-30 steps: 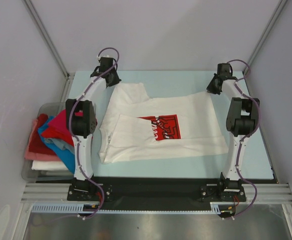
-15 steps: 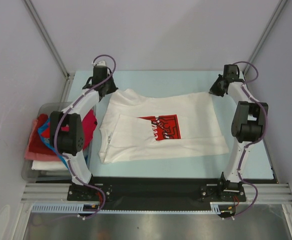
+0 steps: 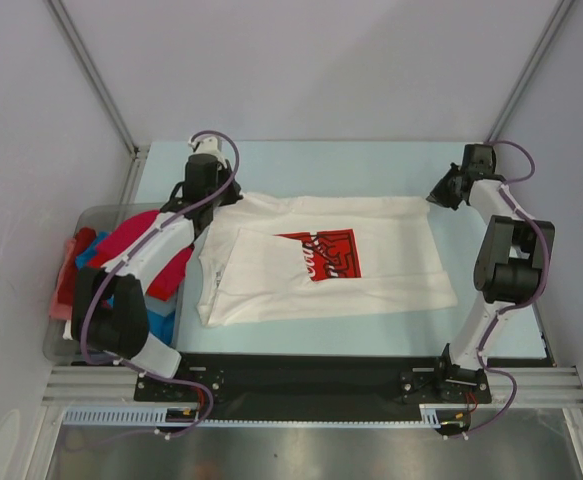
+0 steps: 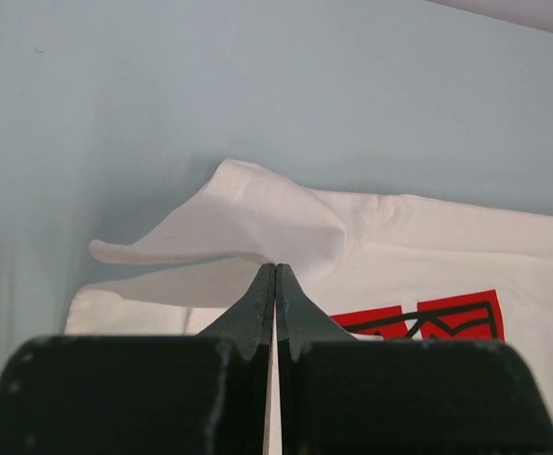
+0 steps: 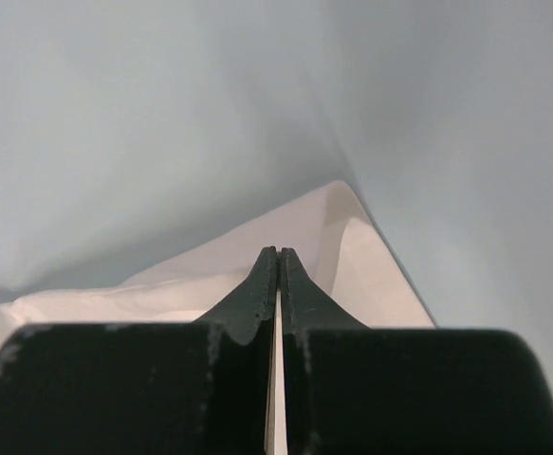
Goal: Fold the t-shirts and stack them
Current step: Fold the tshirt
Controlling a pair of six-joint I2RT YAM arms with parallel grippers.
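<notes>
my left gripper (image 4: 275, 273) is fully closed, fingers pressed flat together, with a raised fold of the white t-shirt (image 4: 285, 223) pinched at the tips. beyond the tips the fold peaks, then droops away to the left. the red chest print (image 4: 456, 305) lies just right of the fingers, flat on the pale blue table (image 4: 162, 95).

my right gripper (image 5: 278, 254) is likewise closed, clamped on a corner of the same shirt (a thin white strip shows between the fingers). that corner extends ahead of the tips and to their right.

from above, the shirt lies spread between the two grippers, its far edge running from one to the other. the other t-shirts (image 3: 121, 245), red, blue and pink, sit piled in the clear bin (image 3: 59, 345), behind my left gripper and partly under that arm.
</notes>
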